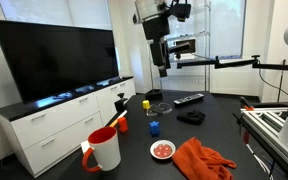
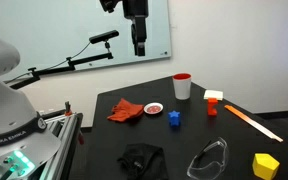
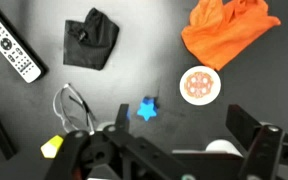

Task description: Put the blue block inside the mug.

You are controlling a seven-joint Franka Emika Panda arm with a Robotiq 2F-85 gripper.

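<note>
My pincer hangs high above the dark surface, well apart from everything on it. In the wrist view its two fingers stand apart with nothing between them. The blue block lies by itself near the middle of the surface, untouched, so the grasp is not yet begun. The white mug, red inside, stands upright close to one edge of the surface. A small round plate lies near both mug and block, with a crumpled orange cloth just beside it. A pair of clear glasses lies near the block on its other side. I judge the main risk to be the block's size: it looks no bigger than my fingertips. It also sits turned corner-on in the wrist view, so if I close without lining up with its flat faces it may twist, pop out or skid away. A descent from this height may drift off centre and push the block instead of straddling it, and going too low would press my fingertips into the surface. On the carry, a low path could clip the plate or nudge the mug toward the edge. A release off centre could bounce the block off the rim.
</note>
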